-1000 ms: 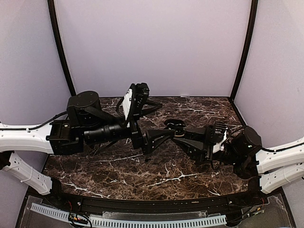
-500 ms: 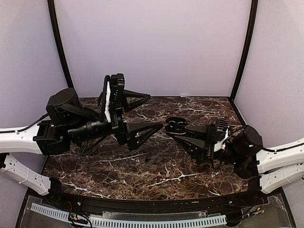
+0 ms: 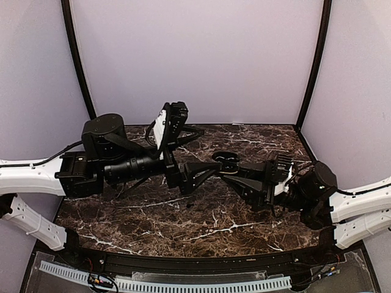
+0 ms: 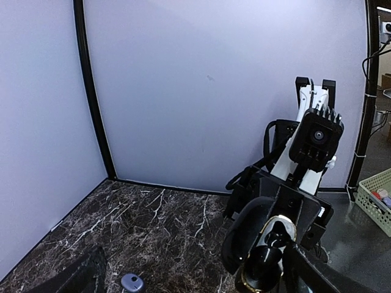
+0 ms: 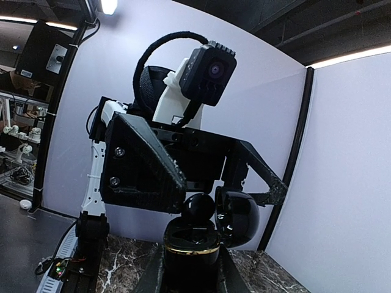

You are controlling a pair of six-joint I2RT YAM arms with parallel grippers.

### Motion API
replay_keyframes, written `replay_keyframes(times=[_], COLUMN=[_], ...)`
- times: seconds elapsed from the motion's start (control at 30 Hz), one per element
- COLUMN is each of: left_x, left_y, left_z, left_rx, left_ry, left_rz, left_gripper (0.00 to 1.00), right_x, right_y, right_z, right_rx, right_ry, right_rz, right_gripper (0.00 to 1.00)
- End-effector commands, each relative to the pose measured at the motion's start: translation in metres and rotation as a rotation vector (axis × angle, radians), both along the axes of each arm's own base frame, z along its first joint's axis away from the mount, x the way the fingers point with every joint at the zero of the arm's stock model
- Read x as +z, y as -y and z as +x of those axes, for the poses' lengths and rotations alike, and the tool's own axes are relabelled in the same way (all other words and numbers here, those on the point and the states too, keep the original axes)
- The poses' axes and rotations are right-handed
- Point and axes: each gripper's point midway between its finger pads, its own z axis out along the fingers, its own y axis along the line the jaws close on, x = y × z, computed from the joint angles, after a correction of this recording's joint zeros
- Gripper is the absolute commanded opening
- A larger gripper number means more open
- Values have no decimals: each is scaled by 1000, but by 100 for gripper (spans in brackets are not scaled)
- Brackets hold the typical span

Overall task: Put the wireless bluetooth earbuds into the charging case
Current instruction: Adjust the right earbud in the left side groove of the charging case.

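Note:
My right gripper (image 3: 235,173) is shut on the black charging case (image 3: 225,161) with a gold rim and holds it above the table, lid open. In the right wrist view the case (image 5: 190,247) stands between my fingers, its lid (image 5: 238,217) swung to the right. A dark glossy earbud (image 5: 198,209) sits on top of its opening, sticking up. My left gripper (image 3: 211,148) is open and empty, just left of the case. In the left wrist view the case (image 4: 244,235) is at lower right and a pale purple earbud (image 4: 132,282) lies on the table.
The dark marble table (image 3: 183,213) is walled by pale panels at the back and sides, with black posts at the corners. A green basket (image 4: 376,198) stands outside the cell at the right.
My left gripper pulled back to the left away from the case, then came back right to it. The right gripper and the case have stayed still.

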Motion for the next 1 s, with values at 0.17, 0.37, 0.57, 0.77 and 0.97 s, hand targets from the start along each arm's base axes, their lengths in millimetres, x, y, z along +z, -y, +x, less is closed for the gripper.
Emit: replay_keyframes(times=[0.17,0.37,0.57,0.77,0.97], left_x=[8,10,32,30,22], left_y=[-1,0,-20,-23,-16], left_z=[20,11,2,9,-1], left_rx=[109,55,32,60,-4], left_ry=[-2,8,3,-21,-4], left_rz=[9,-2,-108,-103,-67], left_gripper=[99,99,99,99,84], right_x=[18,18,18,19,20], right_y=[2,5,9,9,13], right_z=[-3,3,10,12,24], right_rx=[11,-21,-63,-73,-173], right_ry=[35,17,-3,3,33], right_rz=[41,49,59,61,52], right_gripper=[0,0,0,0,0])
